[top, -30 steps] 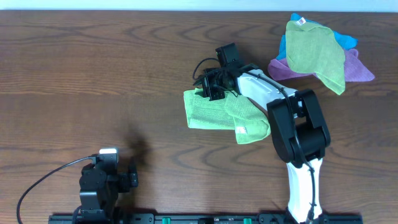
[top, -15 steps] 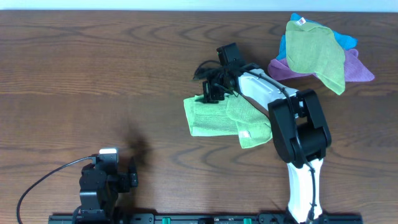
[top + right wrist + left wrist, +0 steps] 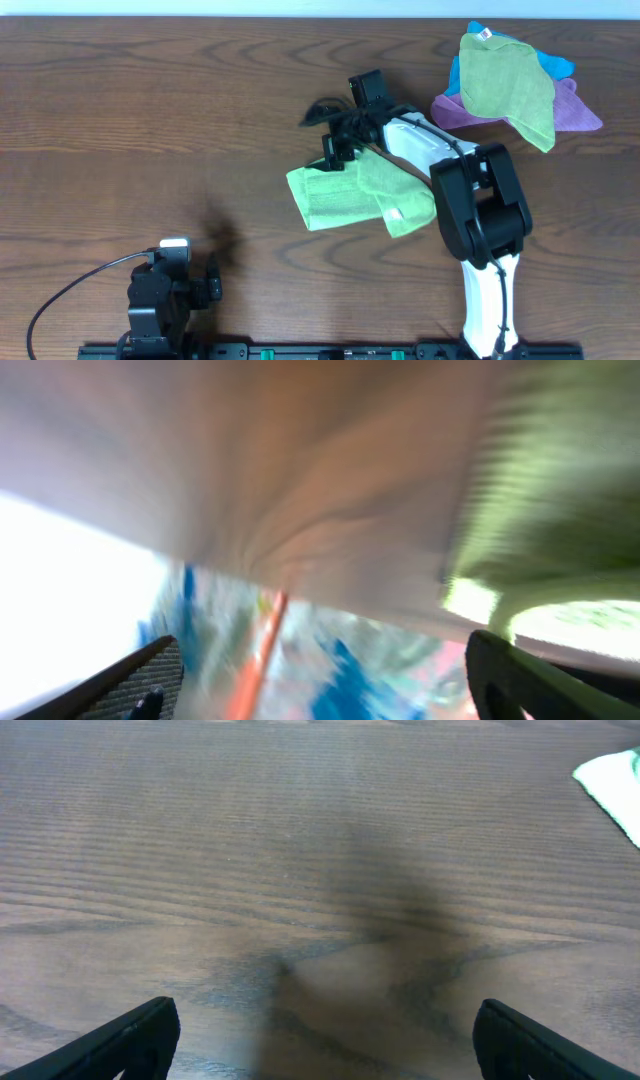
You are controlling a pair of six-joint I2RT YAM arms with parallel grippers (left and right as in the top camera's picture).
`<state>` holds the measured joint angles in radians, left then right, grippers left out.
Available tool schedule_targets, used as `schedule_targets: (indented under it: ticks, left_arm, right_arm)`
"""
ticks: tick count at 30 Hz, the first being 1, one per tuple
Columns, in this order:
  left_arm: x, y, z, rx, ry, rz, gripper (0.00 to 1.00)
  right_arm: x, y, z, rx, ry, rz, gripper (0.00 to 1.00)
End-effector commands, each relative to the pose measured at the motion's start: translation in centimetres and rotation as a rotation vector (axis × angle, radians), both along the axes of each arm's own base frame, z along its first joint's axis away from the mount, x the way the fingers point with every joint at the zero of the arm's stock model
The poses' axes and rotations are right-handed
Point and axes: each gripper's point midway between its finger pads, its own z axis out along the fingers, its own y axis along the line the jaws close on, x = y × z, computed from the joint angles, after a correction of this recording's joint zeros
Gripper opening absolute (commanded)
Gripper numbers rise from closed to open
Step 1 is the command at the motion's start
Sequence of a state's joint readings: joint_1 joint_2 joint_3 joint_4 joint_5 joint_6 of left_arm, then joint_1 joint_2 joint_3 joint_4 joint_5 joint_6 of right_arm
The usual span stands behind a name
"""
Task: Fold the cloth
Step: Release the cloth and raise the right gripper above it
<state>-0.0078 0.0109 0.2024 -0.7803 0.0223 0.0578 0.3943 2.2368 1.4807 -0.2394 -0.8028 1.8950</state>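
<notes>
Lime green cloth mid-table, partly doubled over. Right claw at its far edge, spread wide, wrist view blurry tho. Left claw low over bare wood, wide too. Colourful cloth pile far right.

The overhead view is bright, evenly lit and sharp to its edges, with one soft shadow on the dark brown wooden table near its front left. In the left wrist view the grain is crisp, a broad diffuse shadow runs down the centre, and the light green cloth at the upper right is washed out. The right wrist view is smeared by motion blur and blown to white at the left.
</notes>
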Motion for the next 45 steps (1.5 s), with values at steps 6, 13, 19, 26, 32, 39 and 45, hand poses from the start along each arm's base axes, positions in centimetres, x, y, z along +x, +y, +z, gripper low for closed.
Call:
schedule_targets:
  ticks: [6,13,19,26,32,39,45]
  left_arm:
    - [-0.6,-0.1,-1.4,0.011,0.047,-0.016,0.95]
    - [-0.6,-0.1,-1.4,0.011,0.047,-0.016,0.95]
    - [-0.6,-0.1,-1.4,0.011,0.047,-0.016,0.95]
    - [-0.6,-0.1,-1.4,0.011,0.047,-0.016,0.95]
    - [-0.6,-0.1,-1.4,0.011,0.047,-0.016,0.95]
    - [-0.6,-0.1,-1.4,0.011,0.047,-0.016,0.95]
    - [-0.6,-0.1,-1.4,0.011,0.047,-0.016,0.95]
  right_arm:
    - [-1.2,3.5,7.1,0.429,-0.781,0.523,0.99]
    - [-6.1,3.7,11.0,0.735,-1.091,0.801,0.99]
    - [-7.3,5.6,12.3,0.773,-1.28,0.878,0.99]
    - [-10.1,8.7,15.2,0.833,-1.376,0.948,0.99]
    - [-9.8,9.0,15.2,0.812,-1.291,0.913,0.99]
    - [-7.7,9.4,15.0,0.728,-0.948,0.741,0.99]
    - [-8.2,10.8,11.4,0.631,-0.646,0.661,0.99]
